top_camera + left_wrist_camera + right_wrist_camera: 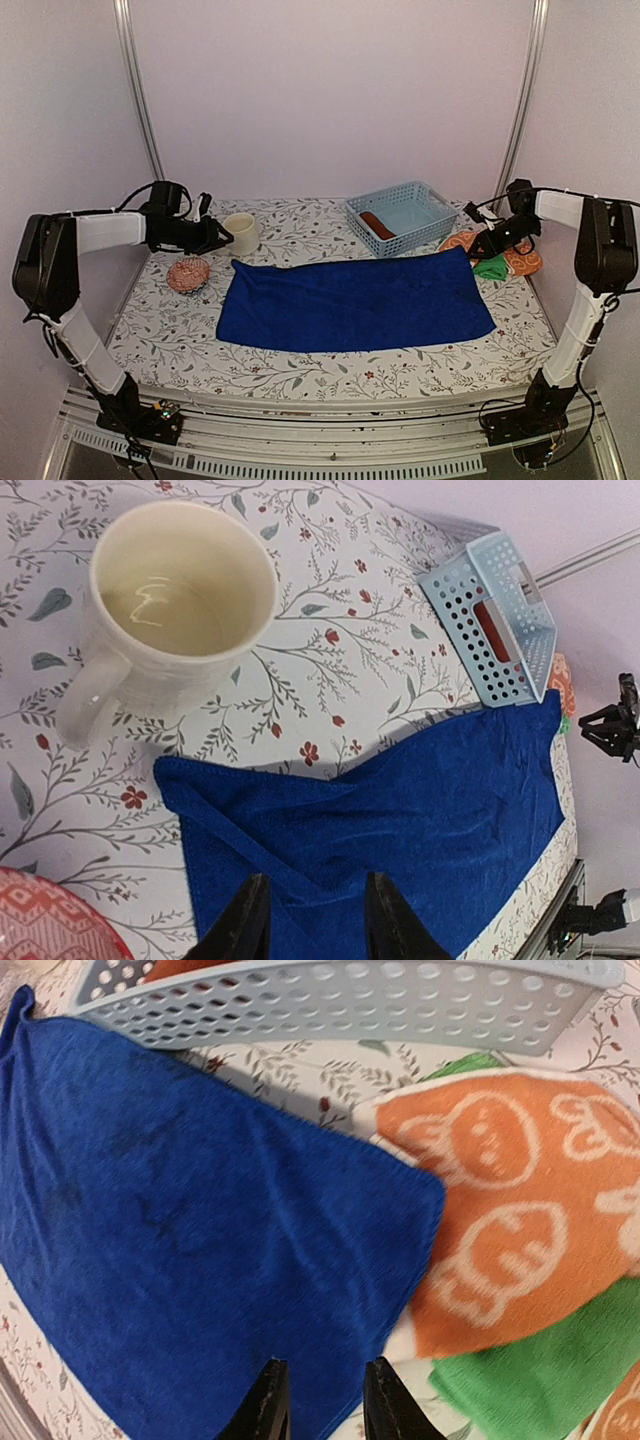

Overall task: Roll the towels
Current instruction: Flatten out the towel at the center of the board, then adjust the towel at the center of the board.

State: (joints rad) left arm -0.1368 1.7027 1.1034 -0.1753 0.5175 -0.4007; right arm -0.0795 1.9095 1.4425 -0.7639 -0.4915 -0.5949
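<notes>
A royal-blue towel (355, 300) lies spread flat across the middle of the table. My left gripper (222, 237) hovers off its far left corner, fingers apart and holding nothing. In the left wrist view the gripper (315, 898) is above the blue towel (420, 820), where a diagonal crease runs from the corner. My right gripper (478, 240) is at the far right corner, open and empty (322, 1375) above the towel's edge (200, 1230). An orange white-patterned towel (510, 1220) and a green one (540, 1385) lie beside that corner. A rust-brown towel (377, 224) lies in the basket.
A pale blue lattice basket (425, 198) stands at the back right. A cream mug (240, 232) sits right next to my left gripper, and a pink patterned bowl (188, 272) lies nearer, at the left. The enclosure walls stand close on both sides.
</notes>
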